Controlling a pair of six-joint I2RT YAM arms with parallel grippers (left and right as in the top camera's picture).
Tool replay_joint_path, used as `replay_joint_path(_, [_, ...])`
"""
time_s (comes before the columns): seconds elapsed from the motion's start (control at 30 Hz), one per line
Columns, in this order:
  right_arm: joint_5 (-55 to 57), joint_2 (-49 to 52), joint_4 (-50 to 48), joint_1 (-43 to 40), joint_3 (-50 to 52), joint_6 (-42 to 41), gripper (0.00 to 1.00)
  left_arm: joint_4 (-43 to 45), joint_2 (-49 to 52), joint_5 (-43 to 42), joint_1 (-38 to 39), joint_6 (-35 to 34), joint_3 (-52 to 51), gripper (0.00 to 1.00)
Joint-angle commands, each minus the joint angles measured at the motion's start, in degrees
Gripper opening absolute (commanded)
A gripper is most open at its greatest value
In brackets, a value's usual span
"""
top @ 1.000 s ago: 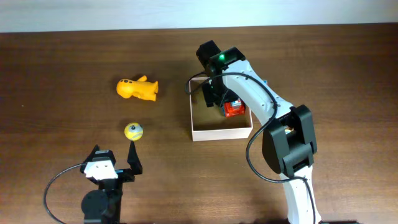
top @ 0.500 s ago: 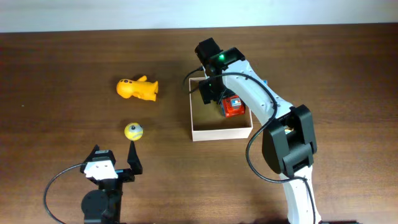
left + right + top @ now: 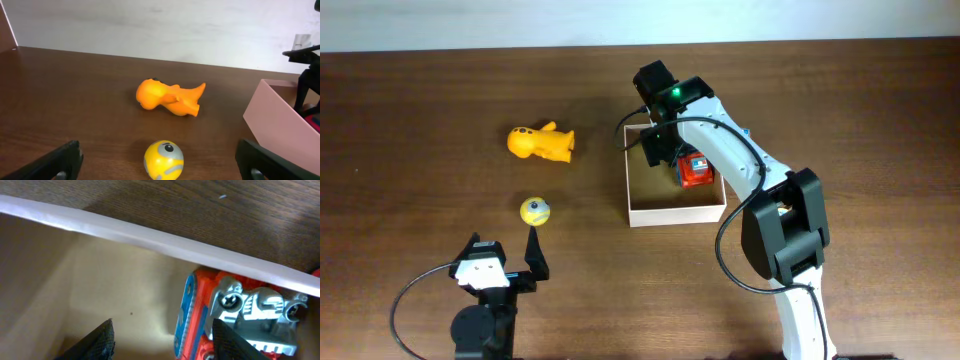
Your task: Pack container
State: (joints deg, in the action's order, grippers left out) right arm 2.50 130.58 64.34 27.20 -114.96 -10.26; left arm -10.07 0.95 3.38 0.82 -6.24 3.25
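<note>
The container (image 3: pixel 676 217) sits on the tabletop (image 3: pixel 420 100) right of centre, with a red toy car (image 3: pixel 695 173) lying in its right half. The right pincer (image 3: pixel 657 150) hangs inside beside the car, fingers apart and empty. The left pincer (image 3: pixel 505 252) gapes wide near a yellow ball (image 3: pixel 534 210); an orange toy (image 3: pixel 542 142) lies beyond.
</note>
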Motion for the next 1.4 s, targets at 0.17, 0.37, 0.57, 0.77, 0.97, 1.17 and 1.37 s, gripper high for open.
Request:
replay_joint_path(0.17, [3.82, 0.44, 0.17, 0.04, 0.44, 0.63, 0.57, 0.13, -0.15, -0.61, -0.24, -0.11, -0.33, 0.99])
replay_joint_path(0.37, [3.8, 0.44, -0.13, 0.04, 0.44, 0.66, 0.57, 0.11, -0.15, -0.61, -0.24, -0.11, -0.33, 0.99])
replay_joint_path(0.57, [-1.36, 0.33, 0.2, 0.2, -2.58, 1.05, 0.57, 0.13, -0.15, -0.61, -0.24, -0.11, -0.33, 0.99])
replay_joint_path(0.77, [-4.5, 0.28, 6.27, 0.22, -15.37, 1.03, 0.59, 0.13, -0.15, -0.61, -0.24, -0.11, -0.33, 0.99])
replay_joint_path(0.97, [-0.37, 0.28, 15.15, -0.42, -29.46, -0.63, 0.62, 0.13, -0.15, -0.61, -0.24, -0.11, -0.33, 0.99])
replay_joint_path(1.17, [8.85, 0.28, 23.19, -5.97, -35.08, -8.22, 0.63, 0.13, -0.15, -0.61, -0.24, -0.11, -0.33, 0.99])
replay_joint_path(1.37, [8.94, 0.31, 27.93, -14.53, -34.47, -12.15, 0.64, 0.13, -0.15, -0.61, -0.24, -0.11, -0.33, 0.99])
